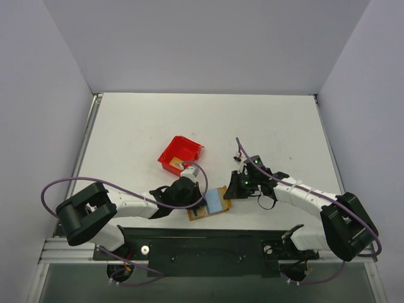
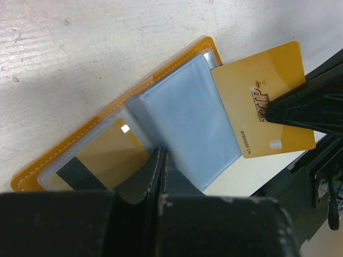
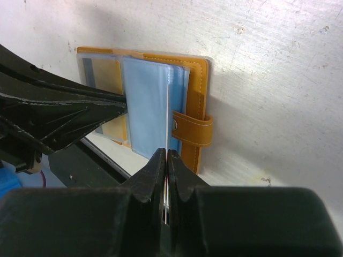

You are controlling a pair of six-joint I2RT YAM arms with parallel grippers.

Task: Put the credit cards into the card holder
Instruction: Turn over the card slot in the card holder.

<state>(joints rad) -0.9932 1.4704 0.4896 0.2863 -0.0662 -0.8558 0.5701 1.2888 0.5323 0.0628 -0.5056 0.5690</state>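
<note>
Golden credit card [image 2: 257,91] sits clamped in the low right gripper [image 3: 166,156]; closed left gripper [image 2: 161,156] leans onto the open card holder [image 2: 182,118].

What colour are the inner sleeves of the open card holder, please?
Light blue sleeves in the card holder; clearest in the left wrist view.

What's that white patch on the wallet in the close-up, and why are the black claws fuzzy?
Left wrist view: the patch is light glaring off a clear sleeve of the card holder; the left gripper sits too near the lens and blurs; the credit card is sharp. Right wrist view: the right gripper blurs likewise. Top view: even light, soft shadows.
</note>
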